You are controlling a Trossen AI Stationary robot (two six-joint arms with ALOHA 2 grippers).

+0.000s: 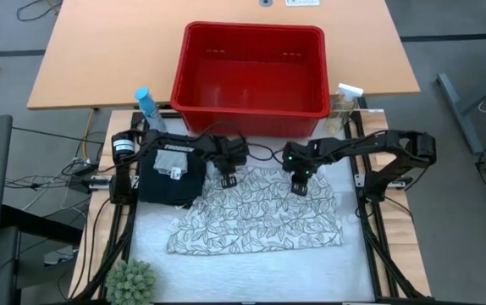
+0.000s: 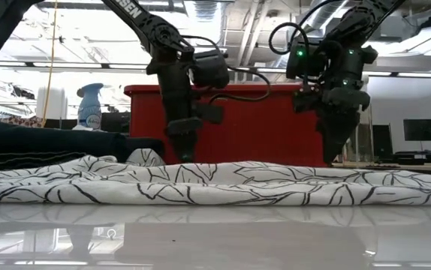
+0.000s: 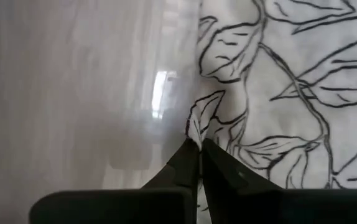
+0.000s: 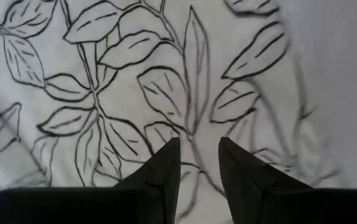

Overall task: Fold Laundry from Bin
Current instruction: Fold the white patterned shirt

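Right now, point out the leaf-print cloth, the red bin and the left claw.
leaf-print cloth [image 1: 260,216], high view, middle of the fabric.
red bin [image 1: 251,106], high view, near wall.
left claw [image 3: 200,144], left wrist view, tips pinching the cloth edge.

Legible text is scarce. In the high view, the left arm [image 1: 168,146] carries white lettering on its upper link that appears to read "TROSSEN"; the letters are small and only partly clear. In the low view, the same arm [image 2: 137,15] shows a fragment of white lettering near the top, too cropped to read. A white tag on the dark garment [image 1: 175,173] bears no readable print. No other labels, numbers or signs can be read.
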